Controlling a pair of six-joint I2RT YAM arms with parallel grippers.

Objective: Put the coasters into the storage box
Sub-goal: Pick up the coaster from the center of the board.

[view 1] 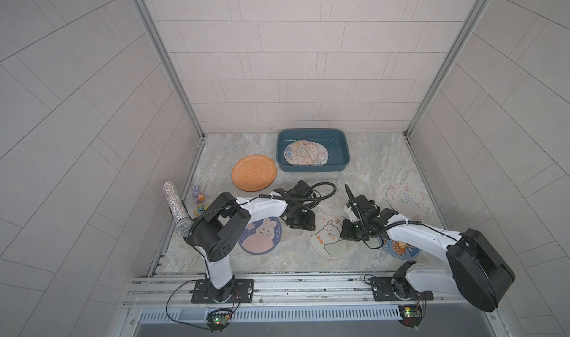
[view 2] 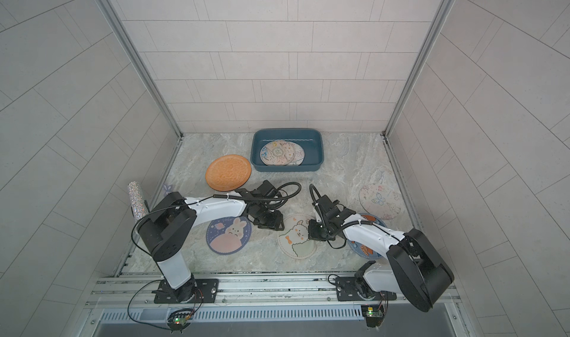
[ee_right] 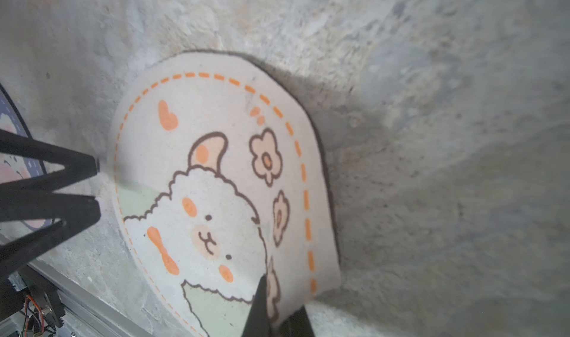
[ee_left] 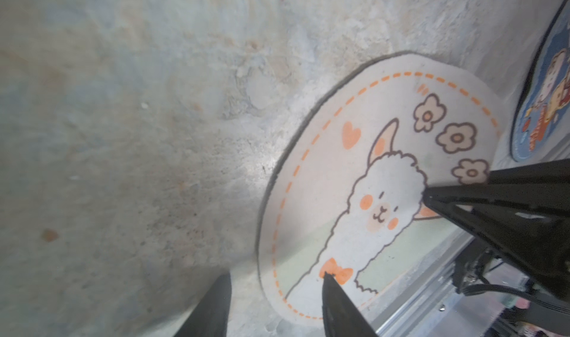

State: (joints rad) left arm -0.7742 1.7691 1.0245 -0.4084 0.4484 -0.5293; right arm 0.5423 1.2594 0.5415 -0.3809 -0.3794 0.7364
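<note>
Right now the cream round fabric coaster with the alpaca print point(view 1: 327, 238) lies on the grey marbled tabletop point(view 1: 370, 165), near the front and between the two arms; the right gripper point(ee_right: 282, 298) is clamped on its rim, and in the right wrist view that rim is raised off the surface between the black fingers point(ee_right: 260, 301); the left gripper point(ee_left: 276, 275) sits at the opposite rim with its jaws apart, one finger over the print and one over bare table, holding nothing.

Just beside it on the left lies the navy round coaster with a pink bunny print point(view 1: 262, 235), flat and partly under the left arm; on the right, the blue round coaster with an orange cartoon print point(view 1: 398, 249) is mostly hidden beneath the right arm; farther back on the right the pale round coaster with a butterfly print point(view 1: 407, 201) lies flat.

Toward the back the plain orange textured round coaster point(view 1: 254, 172) rests just beside the teal-blue rectangular plastic storage box point(view 1: 337, 153); inside the box lie pale printed round coasters point(view 1: 303, 153), overlapping, though I cannot tell how many.

At the left edge stand a small purple bunny figurine point(view 1: 197, 193) and a glittery silver microphone point(view 1: 175, 209).
</note>
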